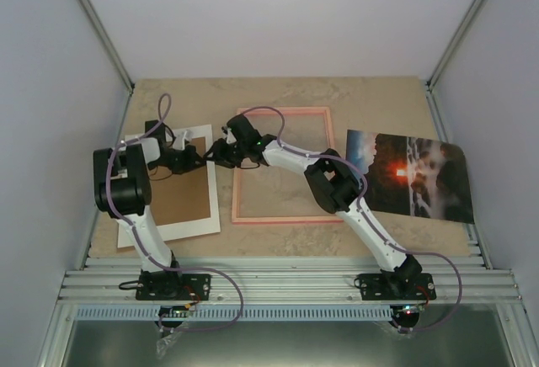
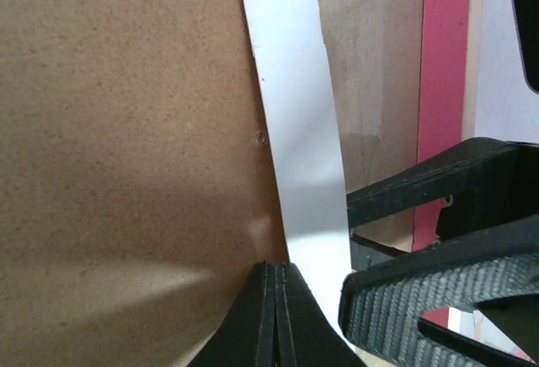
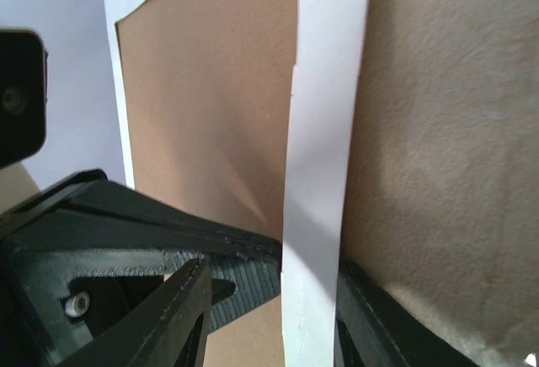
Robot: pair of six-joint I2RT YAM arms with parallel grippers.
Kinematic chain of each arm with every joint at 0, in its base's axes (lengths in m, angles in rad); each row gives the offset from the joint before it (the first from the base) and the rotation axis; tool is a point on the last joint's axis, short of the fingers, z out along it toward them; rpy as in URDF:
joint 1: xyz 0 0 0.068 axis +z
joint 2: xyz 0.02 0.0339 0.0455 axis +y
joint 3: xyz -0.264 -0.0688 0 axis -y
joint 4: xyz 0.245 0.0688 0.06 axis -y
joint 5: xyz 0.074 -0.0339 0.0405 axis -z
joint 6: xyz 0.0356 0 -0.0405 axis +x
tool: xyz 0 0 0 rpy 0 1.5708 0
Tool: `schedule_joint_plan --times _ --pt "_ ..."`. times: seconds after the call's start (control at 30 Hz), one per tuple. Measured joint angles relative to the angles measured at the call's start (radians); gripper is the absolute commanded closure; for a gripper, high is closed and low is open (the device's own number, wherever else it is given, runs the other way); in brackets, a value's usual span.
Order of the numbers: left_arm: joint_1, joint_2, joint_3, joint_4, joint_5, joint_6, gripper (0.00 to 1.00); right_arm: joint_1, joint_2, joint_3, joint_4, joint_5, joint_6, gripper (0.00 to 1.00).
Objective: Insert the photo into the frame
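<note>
The thin pink frame [image 1: 282, 165] lies flat in the middle of the table; one side of the frame [image 2: 445, 89] shows in the left wrist view. The photo [image 1: 413, 173], a dark landscape with a glowing red sun, lies to its right, away from both grippers. My left gripper [image 1: 195, 158] is shut, its tips [image 2: 276, 287] resting where the brown board [image 2: 126, 131] meets the white mat strip [image 2: 303, 156]. My right gripper [image 1: 217, 155] is open and straddles that white strip [image 3: 324, 131]. One of its fingers [image 3: 181, 316] is over the board, the other beside the strip's outer edge.
The brown board [image 1: 177, 203] with its white mat border [image 1: 212, 190] lies left of the frame. Both arms reach over it and meet at its right edge, the grippers nearly touching. Grey walls enclose the tan tabletop [image 1: 278, 93]; a metal rail runs along the near edge.
</note>
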Motion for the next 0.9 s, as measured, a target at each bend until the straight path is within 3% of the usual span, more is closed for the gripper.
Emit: schedule_joint_plan --times 0.43,0.7,0.9 --pt "-0.004 0.008 0.012 -0.008 0.008 0.000 0.99 0.003 -0.039 -0.063 0.034 0.023 -0.070 0.99" --pt "0.032 -0.099 0.034 -0.089 -0.069 0.040 0.35 0.002 -0.130 -0.123 0.076 0.018 -0.121 0.99" --pt "0.138 -0.343 0.119 -0.161 -0.128 0.061 0.03 0.002 -0.213 -0.148 0.158 -0.038 -0.141 1.00"
